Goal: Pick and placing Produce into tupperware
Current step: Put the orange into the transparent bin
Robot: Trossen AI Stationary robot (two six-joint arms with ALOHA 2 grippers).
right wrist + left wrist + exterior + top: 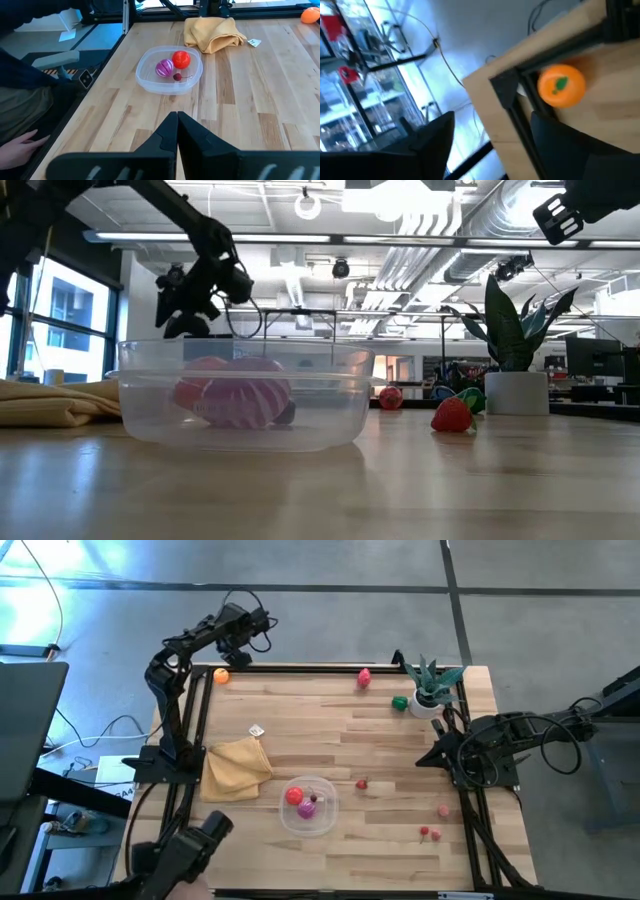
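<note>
- High view puts my left gripper at the upper left of the frame, just above the table's far edge and close to the orange in that corner.
- Left wrist view shows the orange ahead of the two dark fingers, which stand wide apart with nothing between them.
- I judge the step in hand to be the approach to the orange; next I need to come down over it, straddle it and close.
- The tupperware sits at lower centre, holding a red piece, a magenta piece and something small and dark.
- My right gripper waits at the right table edge, fingers pressed together, holding nothing.
- Other produce is scattered across the right half of the table.
- I can read no brand, label or writing anywhere.
</note>
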